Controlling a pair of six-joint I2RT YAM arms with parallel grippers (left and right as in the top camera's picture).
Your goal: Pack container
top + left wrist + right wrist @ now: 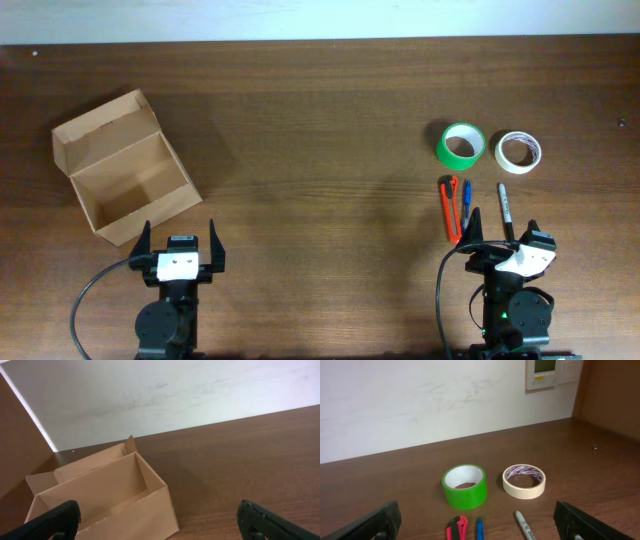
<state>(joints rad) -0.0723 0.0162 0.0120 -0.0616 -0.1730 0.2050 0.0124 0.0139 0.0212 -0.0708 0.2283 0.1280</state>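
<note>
**Items ahead of the right arm**

Left end effector [178,236] and right end effector [503,238] gape wide, empty. We find one container [130,190], open, just ahead-left of the left. Ahead of the right we count one red cutter [451,205], one blue pen [466,200], one black marker [503,200] — long axes running away from it — then two rolls: green tape roll [462,146], cream tape roll [518,151].

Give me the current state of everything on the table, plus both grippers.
container, upright, lid flap open, empty
green tape roll, lying flat, hole up
cream tape roll, lying flat, hole up
red cutter, lying flat, blade too small to tell
blue pen, lying beside the cutter
black marker, lying flat
left gripper, open, empty
right gripper, open, empty
</note>
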